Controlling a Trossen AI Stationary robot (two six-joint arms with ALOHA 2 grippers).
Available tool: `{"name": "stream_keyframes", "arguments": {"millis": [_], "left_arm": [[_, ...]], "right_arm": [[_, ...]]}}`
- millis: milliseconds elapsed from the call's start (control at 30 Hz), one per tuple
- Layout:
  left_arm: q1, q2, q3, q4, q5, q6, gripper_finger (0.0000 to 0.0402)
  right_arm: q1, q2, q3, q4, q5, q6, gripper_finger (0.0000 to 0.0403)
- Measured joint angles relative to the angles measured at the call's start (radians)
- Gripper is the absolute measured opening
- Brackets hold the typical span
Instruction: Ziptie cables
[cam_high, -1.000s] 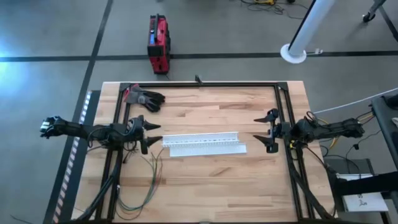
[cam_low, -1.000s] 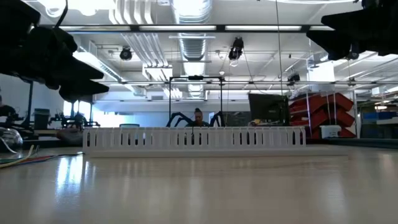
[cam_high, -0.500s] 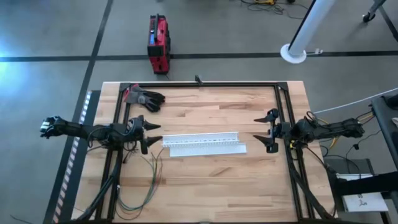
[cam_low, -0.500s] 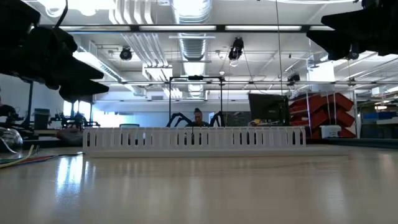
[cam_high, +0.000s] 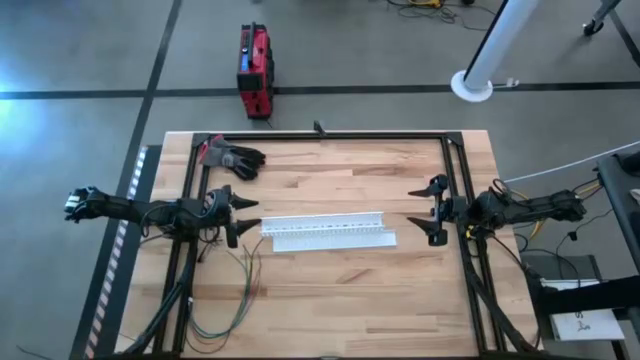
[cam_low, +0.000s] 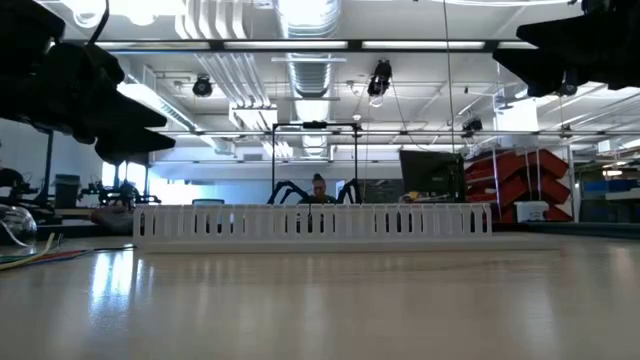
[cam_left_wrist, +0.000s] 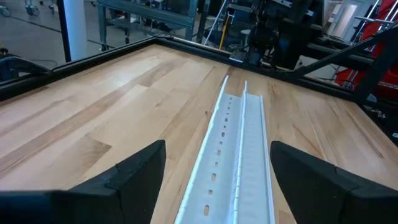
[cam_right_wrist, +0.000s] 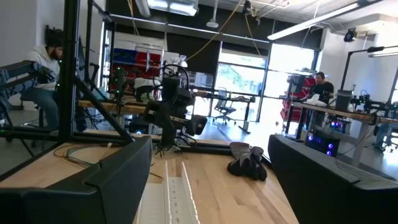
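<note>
table (cam_high: 330, 290) holds loose cables (cam_high: 243, 290)

A wooden table (cam_high: 330, 300) carries a white channel (cam_high: 325, 233) at its middle. The cables (cam_high: 243, 290) lie beside the channel's left end, trailing toward the near edge. A dark glove (cam_high: 232, 158) lies far-left of the channel, near the corner.

The left claw (cam_left_wrist: 217, 180) has its two dark fingers (cam_left_wrist: 134, 171) spread wide apart at 6 o'clock, above the wooden worktop (cam_left_wrist: 106, 112). Between them a white slotted channel (cam_left_wrist: 221, 155) with a flat white lid (cam_left_wrist: 252, 158) just beside it runs toward 12 o'clock. At its far end stands the other arm (cam_left_wrist: 273, 37).
</note>
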Motion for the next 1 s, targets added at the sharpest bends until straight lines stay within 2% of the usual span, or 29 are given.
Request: {"name": "stream_keyframes", "arguments": {"millis": [900,933,1000], "left_arm": [[0.0,0.0,0.0,0.0,0.0,0.0,0.0274],[0.0,0.0,0.0,0.0,0.0,0.0,0.0274],[0.0,0.0,0.0,0.0,0.0,0.0,0.0275]], "right_arm": [[0.0,0.0,0.0,0.004,0.0,0.002,0.0309],[0.0,0.0,0.0,0.009,-0.001,0.024,0.0309],[0.0,0.0,0.0,0.012,-0.026,0.184,0.0309]]}}
